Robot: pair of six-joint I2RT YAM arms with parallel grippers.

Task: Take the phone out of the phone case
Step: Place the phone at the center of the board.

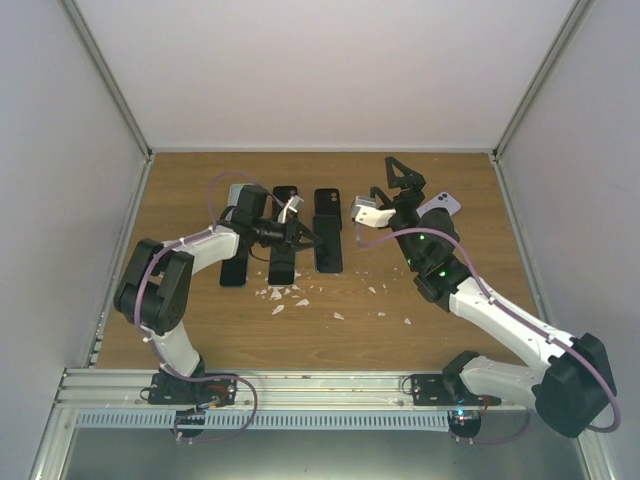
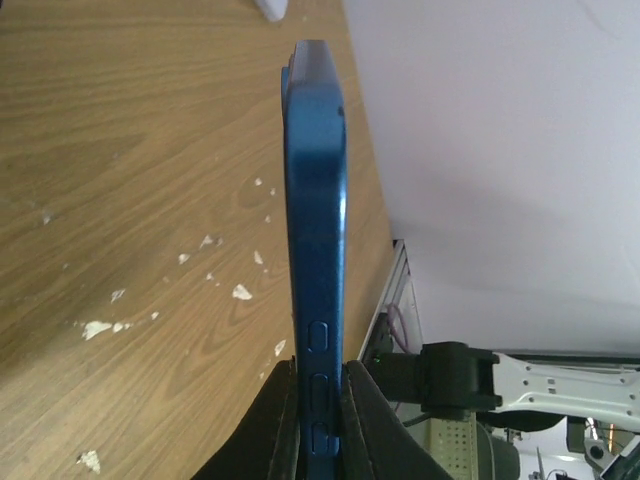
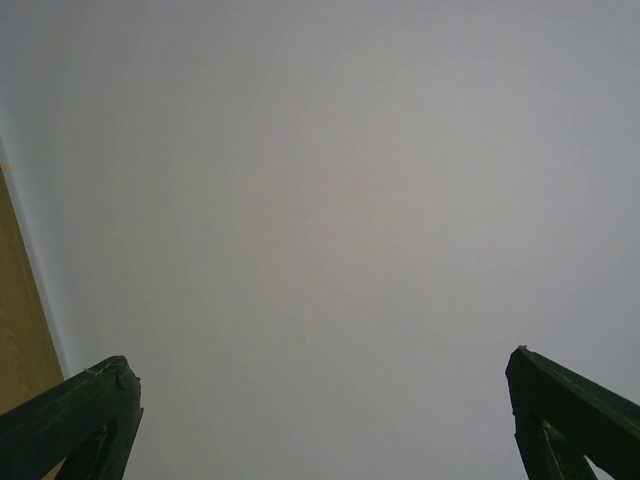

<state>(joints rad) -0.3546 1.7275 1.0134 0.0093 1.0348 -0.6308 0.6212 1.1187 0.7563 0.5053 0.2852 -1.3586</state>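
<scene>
While the left hand (image 2: 318, 400) pinches the blue phone edgewise, the right hand (image 3: 318, 365) stands spread wide.

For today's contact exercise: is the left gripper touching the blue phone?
Touching. Left wrist view: the left gripper pinches the blue phone from both sides, no gap.

A wood-grain table (image 1: 300, 345) sits boxed in by plain white walls (image 1: 320, 70) at the back and both sides, metal strips (image 1: 112, 85) running up the corners. White flakes (image 1: 277, 309) dot the wood, an aluminium rail (image 1: 330, 385) edges the near side, and the light is soft and even
</scene>
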